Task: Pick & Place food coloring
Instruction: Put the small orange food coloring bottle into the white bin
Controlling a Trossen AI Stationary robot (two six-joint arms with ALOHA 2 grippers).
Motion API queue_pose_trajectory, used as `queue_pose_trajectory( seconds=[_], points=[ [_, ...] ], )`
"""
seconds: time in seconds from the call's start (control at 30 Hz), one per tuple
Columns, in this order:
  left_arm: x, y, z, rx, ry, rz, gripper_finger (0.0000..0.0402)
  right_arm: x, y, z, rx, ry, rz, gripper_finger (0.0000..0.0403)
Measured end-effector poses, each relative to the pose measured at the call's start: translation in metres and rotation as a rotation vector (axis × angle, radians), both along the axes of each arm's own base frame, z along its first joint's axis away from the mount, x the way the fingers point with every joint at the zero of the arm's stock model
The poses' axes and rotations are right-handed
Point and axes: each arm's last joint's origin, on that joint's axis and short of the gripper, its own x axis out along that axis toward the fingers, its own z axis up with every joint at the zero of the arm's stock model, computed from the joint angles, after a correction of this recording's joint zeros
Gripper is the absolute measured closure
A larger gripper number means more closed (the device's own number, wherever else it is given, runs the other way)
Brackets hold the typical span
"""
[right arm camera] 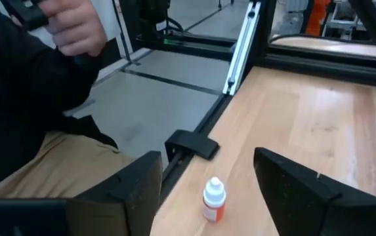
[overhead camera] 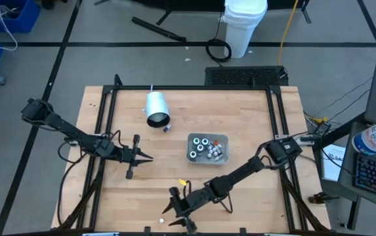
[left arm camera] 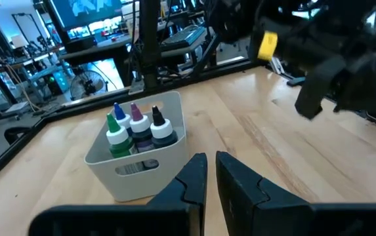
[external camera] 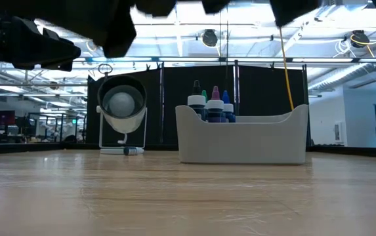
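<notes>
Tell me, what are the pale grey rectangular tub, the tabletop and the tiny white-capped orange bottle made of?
The pale grey rectangular tub looks like matte moulded plastic: rounded corners, cut-out handle. The tabletop appears to be light wooden planks with visible grain and a dull sheen. The tiny white-capped orange bottle is probably plastic; hard to confirm.

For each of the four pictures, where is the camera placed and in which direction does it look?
High: above the table, looking straight down; both arms, left gripper and right gripper show.
Low: at tabletop height, looking level at the grey tray; dark arm parts above.
Left wrist: faces the tray past its own near-shut fingers.
Right wrist: faces the table edge, open fingers around a small bottle; a person beyond.
Shared: high, low and left wrist all show the tray.
</notes>
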Motion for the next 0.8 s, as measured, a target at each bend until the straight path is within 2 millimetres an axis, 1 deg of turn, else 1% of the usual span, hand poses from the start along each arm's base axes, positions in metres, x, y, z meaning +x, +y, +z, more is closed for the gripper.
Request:
queue_pose_trajectory(
  seconds=[0.13,0.3,0.37,0.43,0.53,0.6,0.7,0.77,0.8],
  points=[
    [0.000,0.000,0.000,0.001,0.000,0.000,0.0360,0.002,0.001,-0.009,0.009,-0.016,-0.001,0.0185],
    [0.000,0.000,0.000,0.009,-0.001,-0.001,0.0360,0.003,-0.002,-0.011,-0.012,0.006,-0.005,0.0190],
    [0.000,0.000,0.000,0.008,-0.001,-0.001,0.0360,-0.002,-0.004,0.003,-0.063,0.024,-0.002,0.0191],
    [0.000,0.000,0.000,-0.003,0.001,0.000,0.0360,-0.010,-0.010,0.031,-0.134,0.037,-0.030,0.0196],
    [0.000,0.000,0.000,-0.046,0.006,0.000,0.0360,-0.031,-0.021,0.077,-0.246,0.073,-0.101,0.0220],
    [0.000,-0.002,0.002,-0.065,-0.002,-0.010,0.0360,-0.047,-0.030,0.097,-0.292,0.080,-0.110,0.0248],
    [0.003,-0.009,0.016,-0.094,-0.054,-0.060,0.0360,-0.077,-0.041,0.117,-0.304,0.021,-0.091,0.0304],
    [0.005,-0.016,0.024,-0.091,-0.040,-0.088,0.0360,-0.100,-0.050,0.125,-0.281,-0.028,-0.088,0.0347],
    [0.006,-0.019,0.025,-0.086,-0.015,-0.099,0.0362,-0.112,-0.054,0.126,-0.266,-0.053,-0.087,0.0369]
  ],
)
